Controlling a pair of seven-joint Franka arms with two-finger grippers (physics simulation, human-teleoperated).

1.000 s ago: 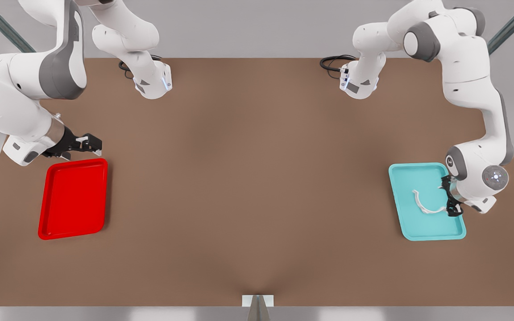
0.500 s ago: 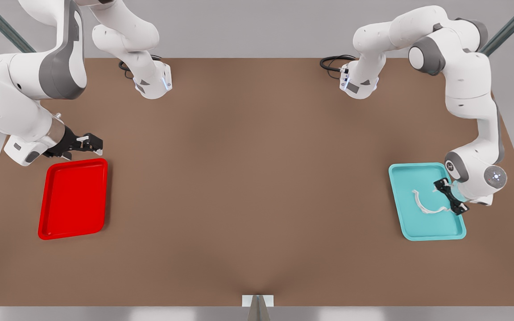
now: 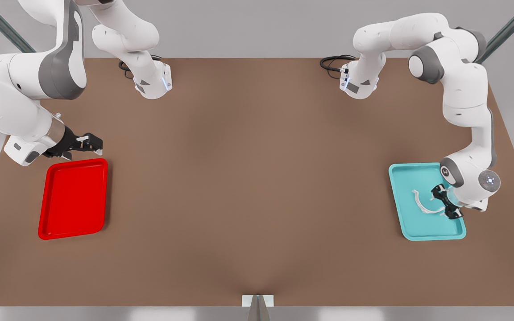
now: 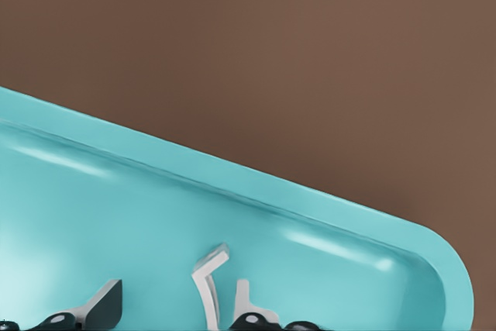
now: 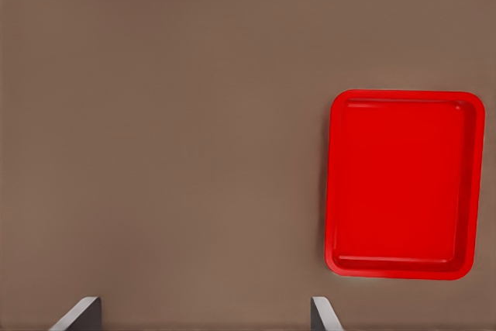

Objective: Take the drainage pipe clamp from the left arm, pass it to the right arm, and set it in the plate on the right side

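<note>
The white drainage pipe clamp (image 3: pixel 421 204) lies curved inside the teal tray (image 3: pixel 411 176) on the front view's right. My left gripper (image 3: pixel 445 203) is low over that tray, open, its fingers straddling one end of the clamp. In the left wrist view the clamp's tabbed end (image 4: pixel 209 278) stands between the two fingertips of the left gripper (image 4: pixel 174 309), with a gap on each side. My right gripper (image 3: pixel 89 142) waits open just behind the red plate (image 3: pixel 74 198) on the front view's left. The right wrist view has its spread gripper (image 5: pixel 201 315) and the plate (image 5: pixel 399 184) with nothing in it.
The brown table (image 3: pixel 257 178) stretches wide between the two trays. Both arm bases (image 3: pixel 152 82) stand at the far edge, with black cables (image 3: pixel 330 62) beside the one on the front view's right. The teal tray's raised rim (image 4: pixel 256 191) runs close by the left gripper.
The left arm has lowered and shifted its gripper toward the front view's left, bringing its fingers around the clamp's end. The right arm has stayed still.
</note>
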